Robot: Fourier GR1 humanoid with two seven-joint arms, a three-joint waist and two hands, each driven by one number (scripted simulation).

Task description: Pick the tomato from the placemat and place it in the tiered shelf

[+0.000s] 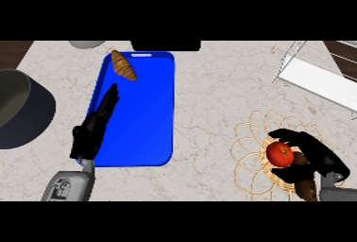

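Observation:
The red tomato (279,154) lies on a woven wicker placemat (252,142) at the lower right of the head view. My right hand (315,156) curls round the tomato, fingers over its top and thumb below it. The white tiered shelf (317,78) stands at the upper right, well beyond the placemat. My left hand (94,127) rests open with straight fingers along the left edge of a blue tray, far from the tomato.
A blue tray (143,108) fills the counter's middle left, with a croissant (123,65) at its far end. A large dark pot (21,111) sits at the left edge. A brown item (305,189) lies on the placemat below my right hand.

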